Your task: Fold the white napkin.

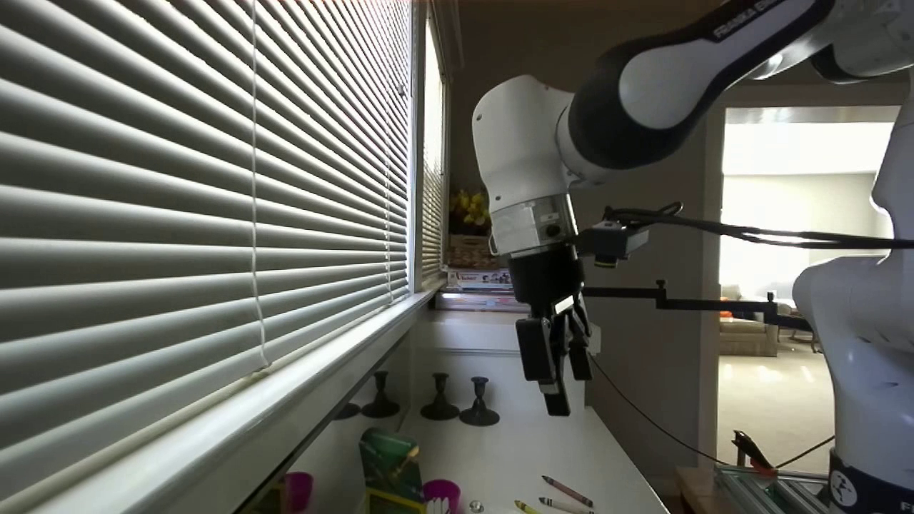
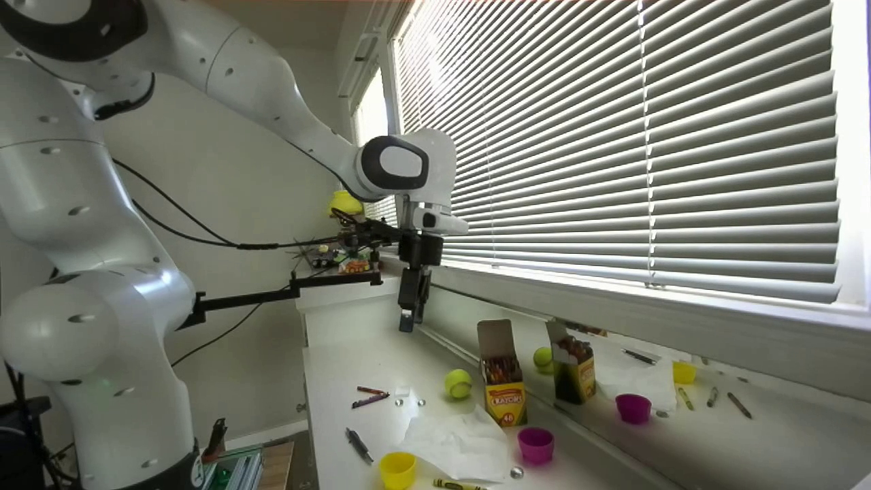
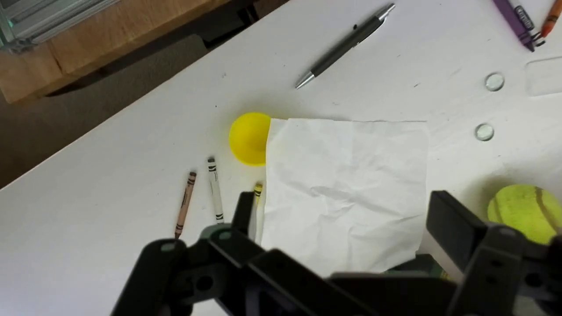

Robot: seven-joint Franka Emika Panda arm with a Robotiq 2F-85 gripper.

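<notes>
The white napkin (image 3: 342, 175) lies spread on the white table, with creases across its middle and lower part. In the wrist view its left edge overlaps the yellow cup (image 3: 248, 139), and its lower edge is partly hidden by my gripper. It also shows in an exterior view (image 2: 456, 446). My gripper (image 3: 345, 213) is open, with its fingers wide apart and nothing between them. In both exterior views the gripper (image 1: 569, 391) (image 2: 412, 322) hangs pointing down, well above the table and apart from the napkin.
A crayon box (image 2: 505, 395), a tennis ball (image 2: 458, 384) and a magenta cup (image 2: 535, 445) stand around the napkin. A pen (image 3: 347, 45), loose crayons (image 3: 185, 204) and glass beads (image 3: 484, 131) lie nearby. Candlesticks (image 1: 479, 407) stand farther along. A window ledge (image 1: 285, 400) runs alongside.
</notes>
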